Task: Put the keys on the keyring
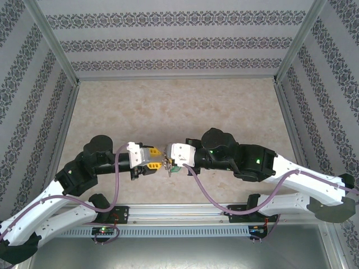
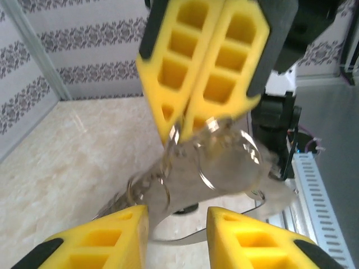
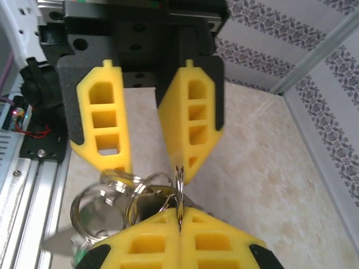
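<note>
Both grippers meet tip to tip above the table's near middle. My right gripper [image 3: 179, 212] is shut on one thin metal ring [image 3: 179, 185] of the keyring, with more of its rings [image 3: 112, 193] bunched to the left. The keyring's grey body [image 2: 224, 168] hangs blurred below the right gripper [image 2: 178, 130], and its green tag [image 1: 175, 168] shows under it. My left gripper [image 2: 176, 217] stands open, its fingers [image 3: 101, 120] on either side of the keyring's edge, gripping nothing. A small dark shape [image 2: 186, 209] lies beneath; I cannot tell whether it is the key.
The beige tabletop [image 1: 179, 106] stretches away behind the grippers, closed in by patterned walls [image 1: 179, 42] on three sides. A metal rail [image 1: 179, 216] carrying the arm bases runs along the near edge. Purple cables [image 1: 210, 199] loop below both wrists.
</note>
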Robot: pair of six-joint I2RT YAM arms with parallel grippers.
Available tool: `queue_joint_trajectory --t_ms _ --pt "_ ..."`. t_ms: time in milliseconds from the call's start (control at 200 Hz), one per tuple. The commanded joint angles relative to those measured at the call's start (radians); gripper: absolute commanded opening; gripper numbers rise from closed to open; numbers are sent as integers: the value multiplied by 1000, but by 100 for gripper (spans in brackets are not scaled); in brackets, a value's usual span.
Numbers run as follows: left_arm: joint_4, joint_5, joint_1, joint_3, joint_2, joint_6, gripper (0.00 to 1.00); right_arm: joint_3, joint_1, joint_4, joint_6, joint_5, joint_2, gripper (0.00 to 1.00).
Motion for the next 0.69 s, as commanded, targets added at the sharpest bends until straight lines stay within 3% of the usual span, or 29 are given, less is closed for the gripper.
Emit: queue_joint_trajectory --t_ms 0,290,689 --pt "-95 -67 -4 65 -21 63 33 68 -8 -60 -7 90 27 0" --pt "-219 -108 -4 194 10 157 25 138 -8 -178 -5 148 101 0" --pt "-149 -58 -3 198 118 193 22 184 13 -228 2 76 142 0"
